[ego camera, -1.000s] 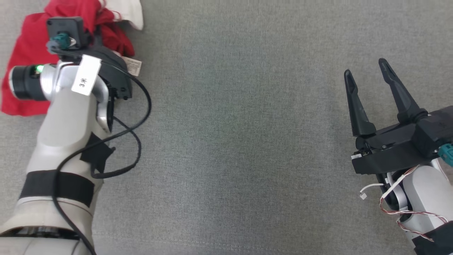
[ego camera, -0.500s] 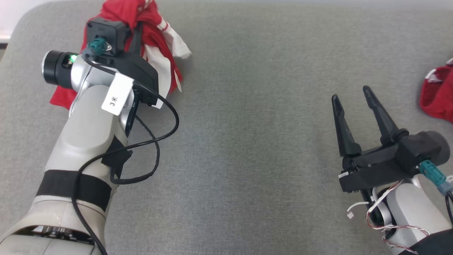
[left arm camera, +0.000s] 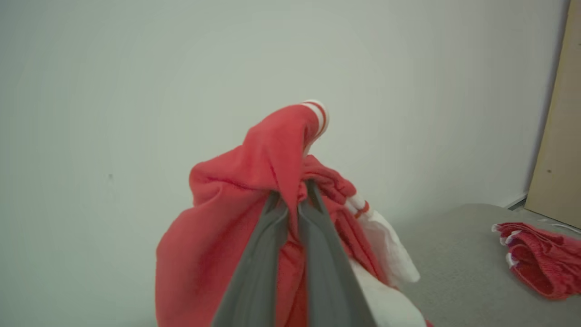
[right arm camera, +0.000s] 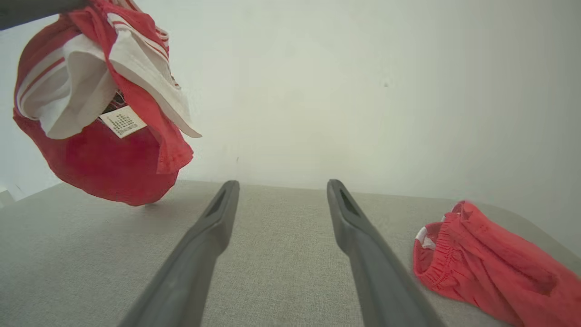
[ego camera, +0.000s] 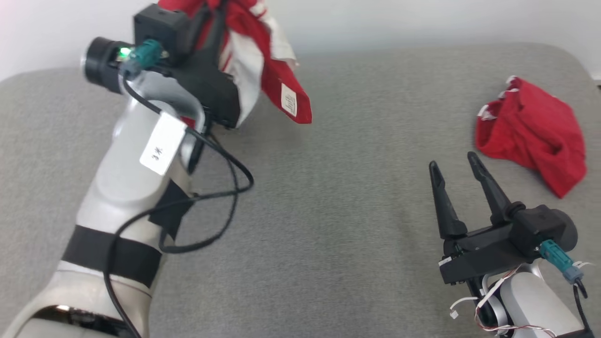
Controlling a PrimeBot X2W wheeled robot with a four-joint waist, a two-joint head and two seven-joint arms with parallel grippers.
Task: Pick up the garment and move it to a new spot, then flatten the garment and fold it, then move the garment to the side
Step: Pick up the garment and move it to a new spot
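Red jersey cloth with white panels and striped cuffs, bunched into a loose ball: that was the garment (left arm camera: 218,227), and my left gripper (left arm camera: 292,200) had its two fingers pinched together on a fold near the top of the bundle. It hung clear of the grey woven cushion (ego camera: 328,211), up at the far left, pale wall behind it. My right gripper (ego camera: 451,160) sat low on the right, fingers well apart, nothing between them. Near it, a crumpled red piece with an elastic waistband (ego camera: 530,136) lay on the cushion.

Carry step, as I judged it: bring the bundle over to the bare middle. To do it well, I reckoned the pinch had to stay firm, since little cloth sat between the fingers and the rest dangled. A slow, level swing looked right, lowering until the hanging part touched down before any release, well apart from the other red piece so the two couldn't tangle.

Writing, then. A white care tag (ego camera: 288,99) sewn into the garment carried rows of small print, too fine to read. A white sticker (ego camera: 162,144) on my left forearm read "3" and what looked like "米".
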